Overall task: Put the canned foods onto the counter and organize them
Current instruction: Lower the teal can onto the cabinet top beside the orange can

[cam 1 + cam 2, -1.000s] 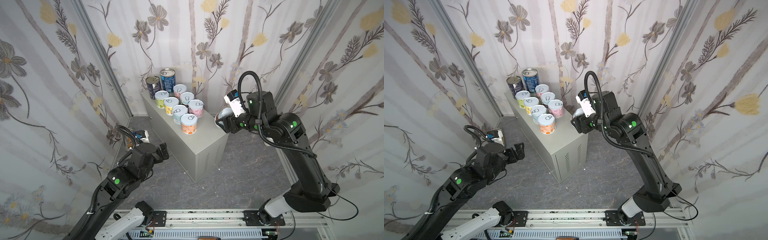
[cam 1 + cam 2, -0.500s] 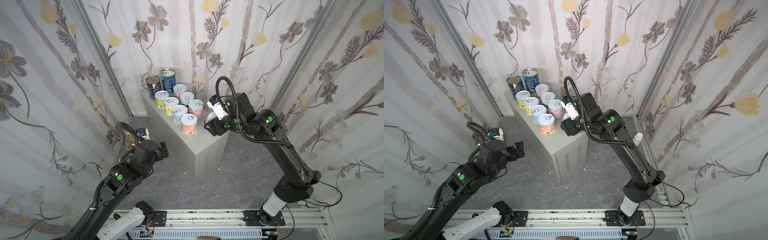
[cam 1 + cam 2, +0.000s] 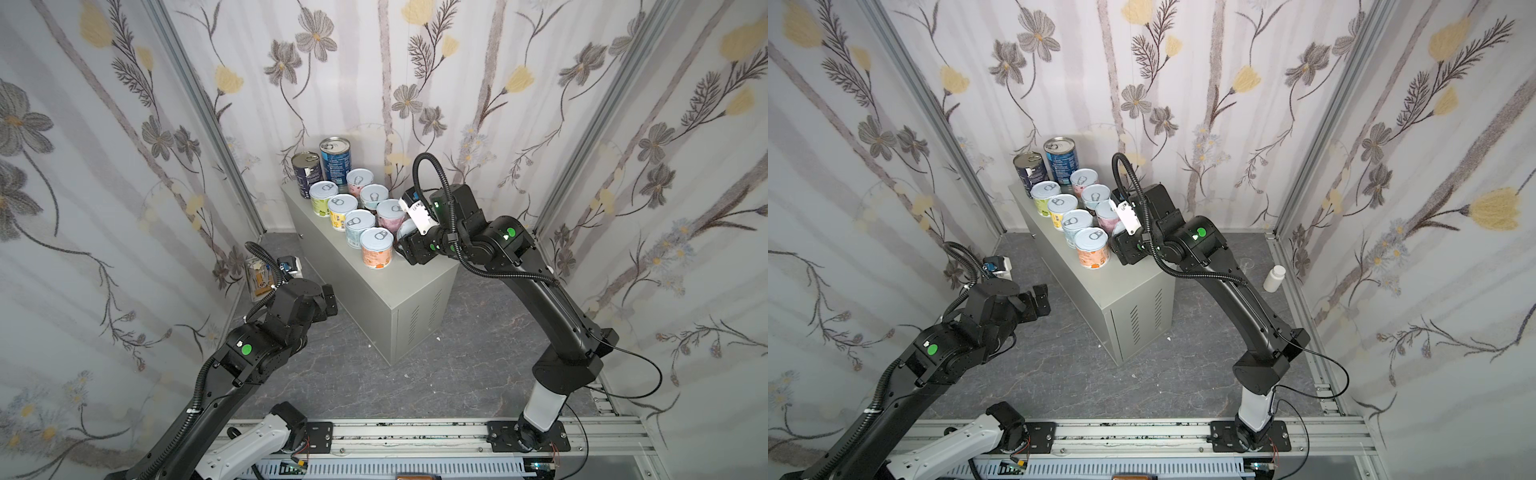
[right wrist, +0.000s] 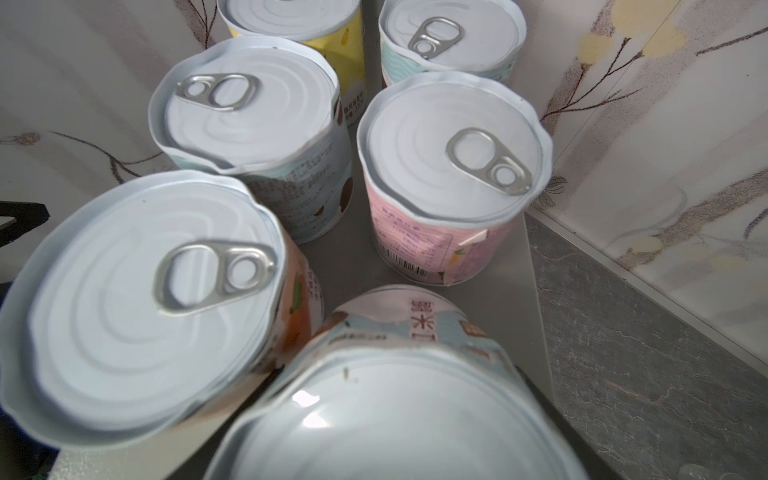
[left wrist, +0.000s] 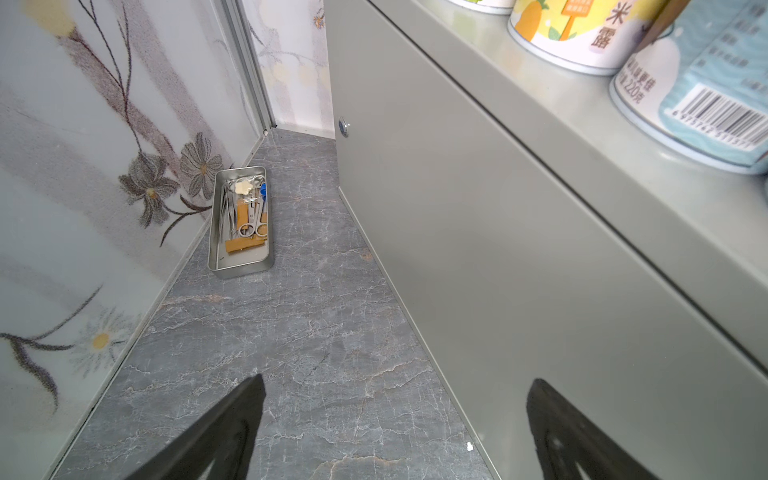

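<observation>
The right claw (image 3: 406,243) grips a pale-blue can (image 4: 395,415) beside the orange can (image 3: 376,248), near the right edge of the worktop (image 3: 407,282); the left claw (image 5: 395,415) stands wide open off its left side.

Open metal tin (image 5: 245,258) of small tools (image 5: 248,222) lies on the marbled floor (image 5: 291,353) against the wall (image 5: 104,124); a white bottle (image 3: 1274,277) stands upright across the room.

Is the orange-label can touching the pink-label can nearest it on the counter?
Apart. The right wrist view shows a strip of bare counter between the orange-label can and the pink-label can, so their sides do not meet.
</observation>
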